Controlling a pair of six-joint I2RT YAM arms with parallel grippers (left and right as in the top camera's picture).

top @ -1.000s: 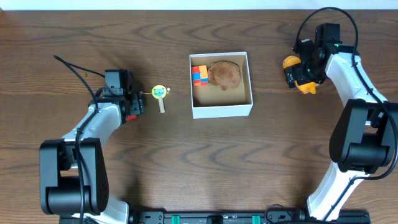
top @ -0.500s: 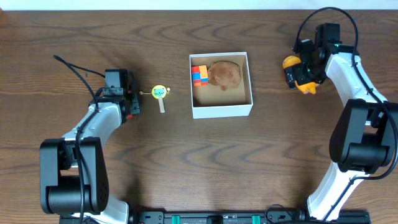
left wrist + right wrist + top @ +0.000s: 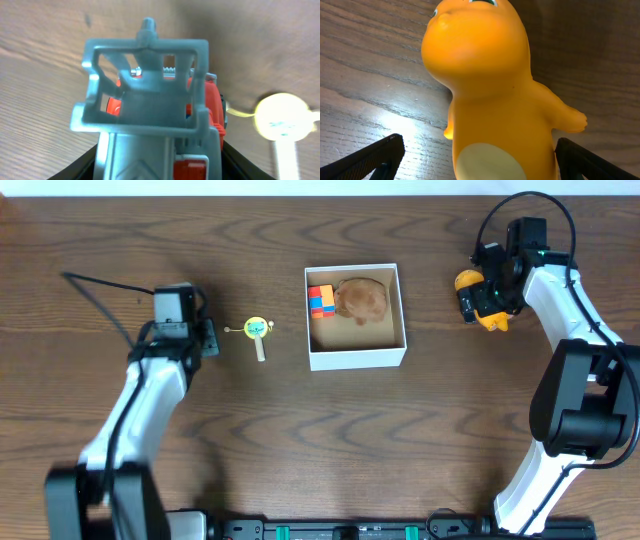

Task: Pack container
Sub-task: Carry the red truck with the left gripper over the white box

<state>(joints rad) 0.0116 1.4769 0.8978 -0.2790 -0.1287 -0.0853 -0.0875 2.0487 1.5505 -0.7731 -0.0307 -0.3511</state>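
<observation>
- Grey-blue plastic frame toy with red parts (image 3: 145, 100) sits between the fingers of the left gripper (image 3: 207, 340). The jaws are part-closed on its sides, and it looks gripped and off the dark wooden table (image 3: 300, 460).
- Toy's long axis runs 12 to 6 in the left wrist view, in line with the fingers.
- Key relation: the low white-walled square container with tan cardboard floor (image 3: 357, 358) sits mid-table, at 3 o'clock from the left gripper in the overhead view.
- Small stick toy with a round yellow-green head (image 3: 258, 331) lies on that line, between gripper and container, so the carry probably has to pass over it.
- Container's 12 o'clock half is taken by a red-blue-orange block stack (image 3: 320, 301) and a brown round soft thing (image 3: 361, 300). The 6 o'clock half is bare, so that is the likely drop spot.
- Right gripper (image 3: 480, 155) is spread wide around an orange rubbery dragon figure (image 3: 485, 75), with a gap showing on one side, so not clamped.
- Container is at 9 o'clock from the right gripper, which looks slightly nearer to it than the left one.
</observation>
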